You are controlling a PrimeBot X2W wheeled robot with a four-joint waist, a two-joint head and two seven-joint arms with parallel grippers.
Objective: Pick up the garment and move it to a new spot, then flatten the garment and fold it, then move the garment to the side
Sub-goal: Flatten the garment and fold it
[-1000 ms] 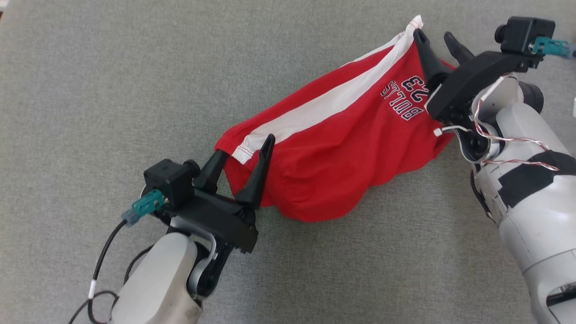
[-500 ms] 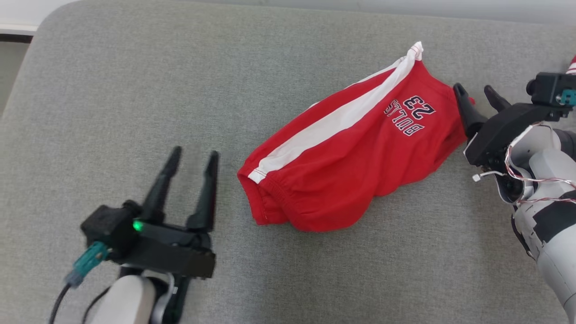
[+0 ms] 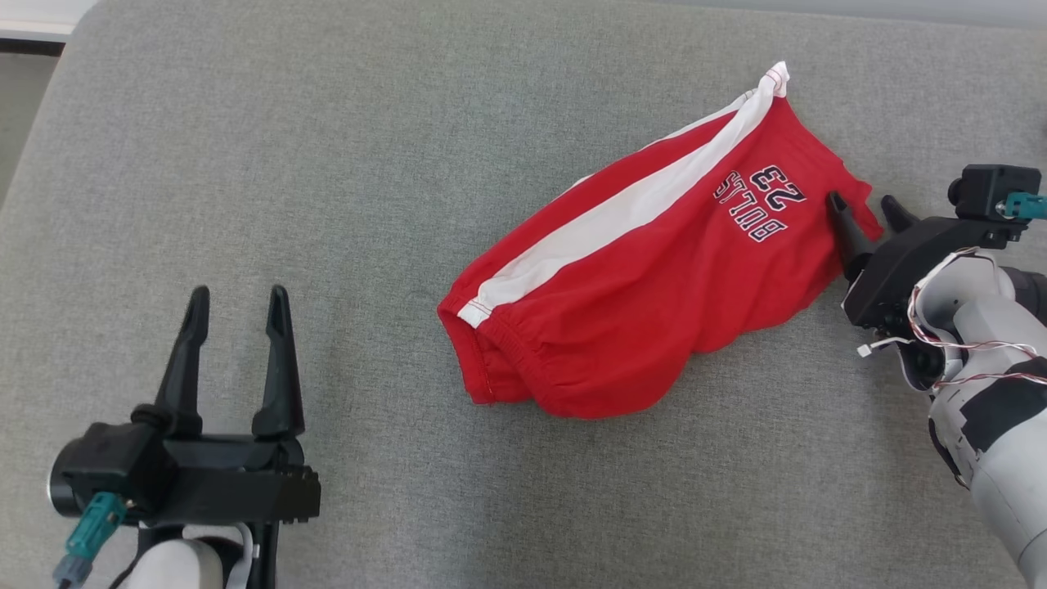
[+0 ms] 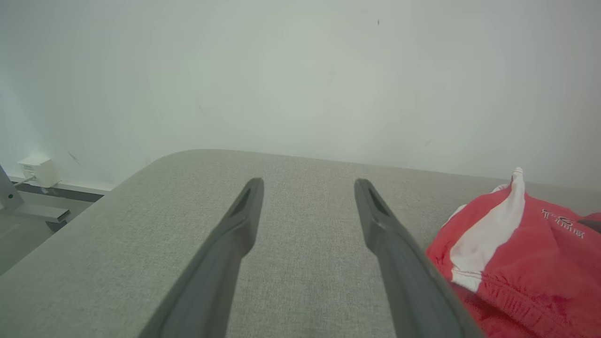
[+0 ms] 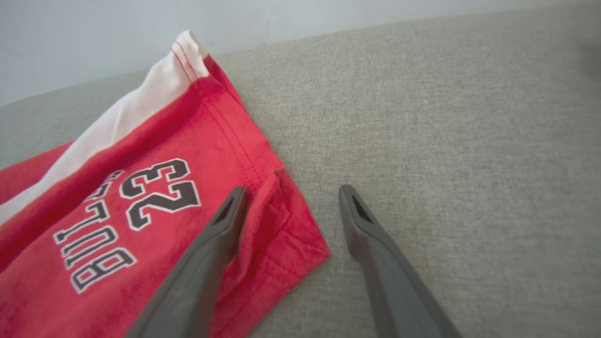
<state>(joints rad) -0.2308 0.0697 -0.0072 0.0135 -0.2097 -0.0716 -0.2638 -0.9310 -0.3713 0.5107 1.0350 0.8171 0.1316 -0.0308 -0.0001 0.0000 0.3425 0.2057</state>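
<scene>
The garment (image 3: 646,270) is a pair of red shorts with a white side stripe and "BULLS 23" print, lying bunched on the grey padded surface (image 3: 327,164). In the left wrist view the garment (image 4: 521,253) lies at the right; in the right wrist view its printed leg (image 5: 141,202) fills the left. My left gripper (image 3: 235,299) is open and empty, well to the left of the waistband. My right gripper (image 3: 860,206) is open at the hem corner, one finger (image 5: 220,234) above the red cloth, the other over bare surface.
The grey surface's rounded far-left corner (image 3: 74,33) drops to the floor. A pale wall (image 4: 300,70) stands behind it, with a small white box (image 4: 40,170) low on the wall at the left.
Both grippers have let go of the garment and drawn back, the left one far to the lower left. The shorts now lie on the surface. The head camera has also shifted.
</scene>
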